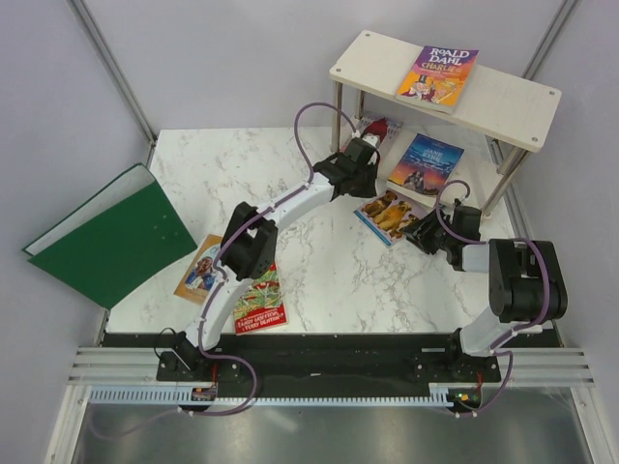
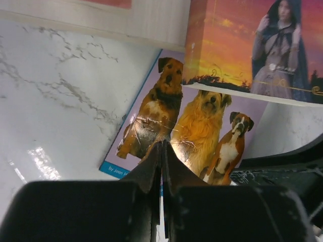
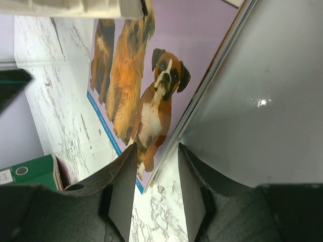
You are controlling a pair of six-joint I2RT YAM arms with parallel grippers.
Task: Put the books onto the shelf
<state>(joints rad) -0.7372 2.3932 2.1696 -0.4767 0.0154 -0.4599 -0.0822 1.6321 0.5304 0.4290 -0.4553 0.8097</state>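
Note:
The shelf (image 1: 503, 97) stands at the back right with the purple-yellow Roald Dahl book (image 1: 437, 75) on its top board. A dark blue book (image 1: 427, 161) and a red figure book (image 1: 385, 126) lie at its lower board (image 2: 151, 20). The brown dogs book (image 1: 391, 215) lies on the table in front. My left gripper (image 1: 372, 145) is shut and empty, its tips (image 2: 162, 145) over the dogs book (image 2: 197, 126). My right gripper (image 1: 418, 232) is open, and a corner of the dogs book (image 3: 151, 96) reaches between its fingers (image 3: 156, 148). A tan book (image 1: 198, 269) and the red-green Treehouse book (image 1: 259, 300) lie at the front left.
A large green folder (image 1: 111, 232) hangs over the table's left edge and also shows in the right wrist view as the folder (image 3: 30, 171). The shelf's silver legs (image 1: 338, 111) stand close behind the left gripper. The left arm crosses the middle of the marble table (image 1: 319, 280).

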